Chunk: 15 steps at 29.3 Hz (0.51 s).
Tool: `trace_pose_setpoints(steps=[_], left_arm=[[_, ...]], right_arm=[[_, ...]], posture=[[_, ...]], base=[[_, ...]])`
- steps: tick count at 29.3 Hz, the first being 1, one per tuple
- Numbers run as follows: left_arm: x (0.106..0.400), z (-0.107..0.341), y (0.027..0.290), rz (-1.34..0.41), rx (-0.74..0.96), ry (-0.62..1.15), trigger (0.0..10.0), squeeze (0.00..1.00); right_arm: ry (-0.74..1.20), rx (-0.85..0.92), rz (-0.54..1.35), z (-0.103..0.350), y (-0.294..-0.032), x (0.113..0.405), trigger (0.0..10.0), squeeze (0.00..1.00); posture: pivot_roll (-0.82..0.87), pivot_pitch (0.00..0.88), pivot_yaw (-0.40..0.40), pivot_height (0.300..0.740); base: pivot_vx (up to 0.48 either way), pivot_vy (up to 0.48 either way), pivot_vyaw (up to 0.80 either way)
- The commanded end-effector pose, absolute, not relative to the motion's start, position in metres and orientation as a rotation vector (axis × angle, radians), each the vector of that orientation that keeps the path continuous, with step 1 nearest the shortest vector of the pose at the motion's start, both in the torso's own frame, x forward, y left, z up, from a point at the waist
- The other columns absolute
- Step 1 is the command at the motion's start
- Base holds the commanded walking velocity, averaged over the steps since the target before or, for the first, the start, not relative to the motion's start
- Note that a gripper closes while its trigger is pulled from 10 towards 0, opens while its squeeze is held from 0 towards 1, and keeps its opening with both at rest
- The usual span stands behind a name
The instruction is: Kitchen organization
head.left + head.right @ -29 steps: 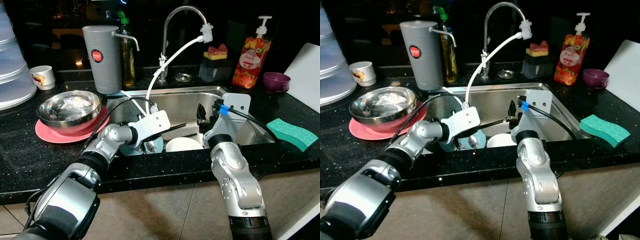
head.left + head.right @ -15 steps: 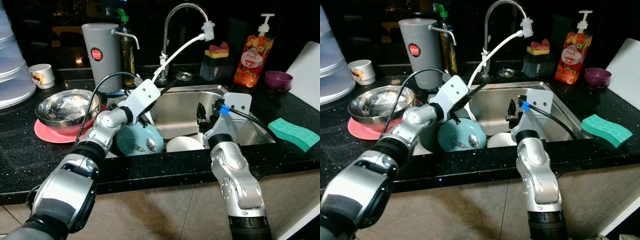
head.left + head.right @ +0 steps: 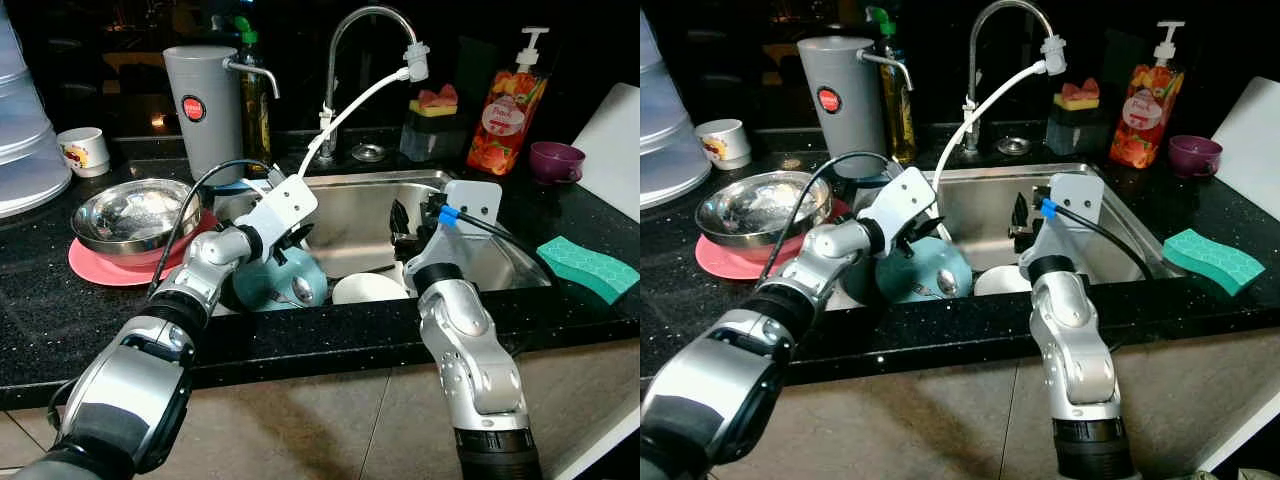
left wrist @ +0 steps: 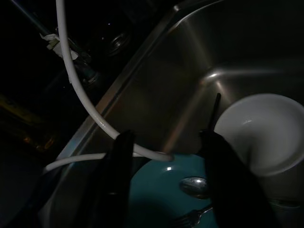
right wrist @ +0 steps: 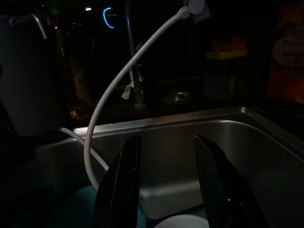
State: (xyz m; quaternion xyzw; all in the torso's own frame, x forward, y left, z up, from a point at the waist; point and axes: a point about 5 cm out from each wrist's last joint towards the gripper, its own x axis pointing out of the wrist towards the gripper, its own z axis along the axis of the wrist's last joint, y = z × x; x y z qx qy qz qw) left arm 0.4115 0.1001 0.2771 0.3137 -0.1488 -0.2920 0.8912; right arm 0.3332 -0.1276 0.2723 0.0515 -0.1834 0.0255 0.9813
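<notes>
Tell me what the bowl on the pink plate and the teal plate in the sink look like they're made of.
The bowl looks like polished stainless steel: mirror-bright with sharp reflections. The teal plate appears to be glazed ceramic, smooth and glossy, though hard plastic can't be ruled out.

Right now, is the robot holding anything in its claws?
No. The left gripper is open above the teal plate, and the right gripper is open over the sink.

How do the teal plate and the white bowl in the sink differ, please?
The teal plate is broad and leans tilted at the sink's left side; the white bowl is smaller and sits beside it. A spoon and fork lie on the plate; no cutlery rests in the bowl. Both sit in the sink.
</notes>
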Motion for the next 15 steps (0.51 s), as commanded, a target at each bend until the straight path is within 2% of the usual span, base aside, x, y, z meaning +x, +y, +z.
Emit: trace_pose_setpoints(steps=[1,9,10,11,12,15], left_arm=[[0.412,0.272,0.102,-0.611,0.644,-0.276,10.0,1.0],[0.412,0.278,0.102,-0.575,0.658,-0.319,10.0,1.0],[0.413,0.283,0.102,-0.556,0.65,-0.332,10.0,0.76],[0.413,0.285,0.102,-0.544,0.642,-0.34,10.0,0.76],[0.414,0.289,0.103,-0.525,0.626,-0.346,10.0,0.0],[0.415,0.297,0.101,-0.494,0.566,-0.355,10.0,0.0]], right_arm=[[-0.368,0.105,0.049,0.271,-0.128,0.333,10.0,0.0],[-0.371,0.107,0.051,0.271,-0.128,0.333,10.0,0.0],[-0.371,0.107,0.051,0.271,-0.128,0.333,10.0,0.0],[-0.371,0.107,0.051,0.271,-0.128,0.333,10.0,0.0],[-0.371,0.106,0.05,0.271,-0.128,0.333,10.0,0.0],[-0.367,0.105,0.05,0.271,-0.128,0.333,10.0,0.0]], posture=[[0.11,0.14,-0.006,0.74],[0.11,0.138,-0.008,0.74],[0.11,0.138,-0.008,0.74],[0.11,0.138,-0.008,0.74],[0.11,0.138,-0.008,0.74],[0.11,0.137,-0.003,0.74]], base=[[0.0,0.0,0.0],[0.0,0.0,0.0],[0.0,0.0,0.0],[0.0,0.0,0.0],[0.0,0.0,0.0],[0.0,0.0,0.0]])
